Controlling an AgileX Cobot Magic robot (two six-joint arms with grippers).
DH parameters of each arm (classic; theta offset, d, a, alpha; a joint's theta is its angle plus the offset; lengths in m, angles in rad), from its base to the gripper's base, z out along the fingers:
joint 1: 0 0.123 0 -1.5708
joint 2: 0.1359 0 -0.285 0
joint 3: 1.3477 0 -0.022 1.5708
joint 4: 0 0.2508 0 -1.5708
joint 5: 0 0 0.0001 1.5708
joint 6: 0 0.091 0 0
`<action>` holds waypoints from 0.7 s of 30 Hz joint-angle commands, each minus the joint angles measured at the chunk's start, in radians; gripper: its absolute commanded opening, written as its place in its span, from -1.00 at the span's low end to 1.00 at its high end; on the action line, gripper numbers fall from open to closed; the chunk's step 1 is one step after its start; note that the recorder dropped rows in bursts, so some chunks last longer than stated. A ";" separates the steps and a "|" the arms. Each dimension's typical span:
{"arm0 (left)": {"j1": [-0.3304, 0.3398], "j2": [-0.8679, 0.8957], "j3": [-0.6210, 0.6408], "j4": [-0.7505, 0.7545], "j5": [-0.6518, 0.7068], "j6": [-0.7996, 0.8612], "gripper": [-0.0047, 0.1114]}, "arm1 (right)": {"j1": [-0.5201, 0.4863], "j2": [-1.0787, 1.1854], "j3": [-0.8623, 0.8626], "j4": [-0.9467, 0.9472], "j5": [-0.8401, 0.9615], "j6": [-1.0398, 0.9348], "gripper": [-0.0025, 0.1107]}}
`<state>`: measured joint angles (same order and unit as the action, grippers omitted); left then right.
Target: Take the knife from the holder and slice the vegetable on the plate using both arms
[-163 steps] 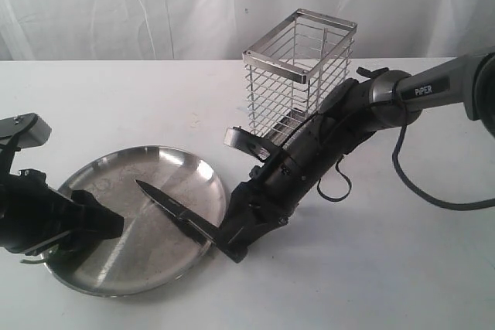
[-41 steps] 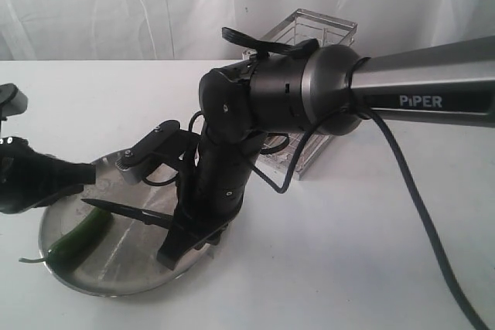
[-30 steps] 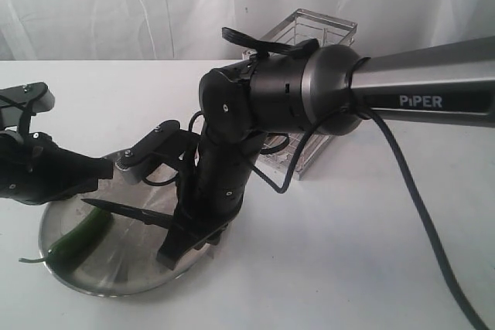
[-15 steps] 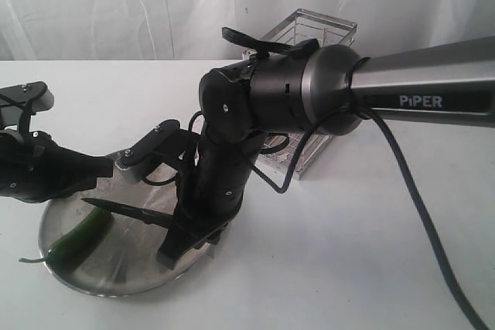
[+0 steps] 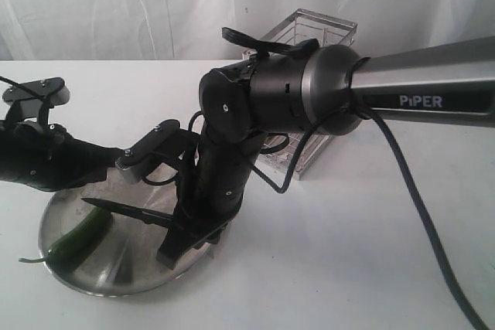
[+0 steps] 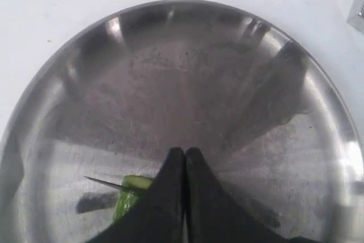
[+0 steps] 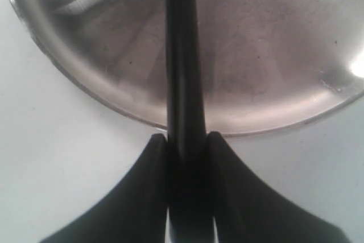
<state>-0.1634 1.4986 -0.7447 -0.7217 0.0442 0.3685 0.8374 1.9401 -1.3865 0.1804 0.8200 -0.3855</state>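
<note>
Pinching the paring knife (image 5: 128, 210) by its handle, the right fingers (image 7: 227, 192) hold the blade low and flat over the steel plate (image 5: 131, 268). Tip points to 9 o'clock, right by the green chili pepper (image 5: 77, 239) at the plate's 8 o'clock; contact unclear, likely lined up to slice. The left fingers (image 6: 170, 189) are pressed together and empty over the 10 o'clock rim, not pinning the pepper. The wire holder (image 5: 313, 25) is at 1 o'clock on the desk (image 5: 348, 268).

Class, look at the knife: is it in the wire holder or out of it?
Out. The knife is clamped in the right claw, blade over the plate, apart from the holder.
</note>
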 commanded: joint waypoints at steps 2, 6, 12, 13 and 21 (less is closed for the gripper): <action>0.017 0.002 -0.010 -0.013 0.041 0.002 -0.92 | 0.000 -0.005 0.003 0.004 -0.008 0.004 -0.96; 0.094 0.002 -0.010 -0.013 0.115 0.002 -0.92 | 0.000 -0.005 0.003 0.004 -0.010 0.004 -0.96; 0.214 0.002 -0.016 -0.101 0.259 0.206 -0.92 | 0.000 -0.005 0.003 0.004 -0.010 0.004 -0.96; 0.228 0.002 -0.018 -0.176 0.284 0.285 -0.92 | 0.000 -0.005 0.003 0.004 -0.010 0.004 -0.96; 0.339 0.049 -0.074 -0.540 0.548 0.634 -0.92 | 0.000 -0.005 0.003 0.004 -0.010 0.004 -0.96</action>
<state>0.1444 1.5314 -0.8037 -1.2052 0.5271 0.9529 0.8374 1.9401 -1.3865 0.1804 0.8180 -0.3855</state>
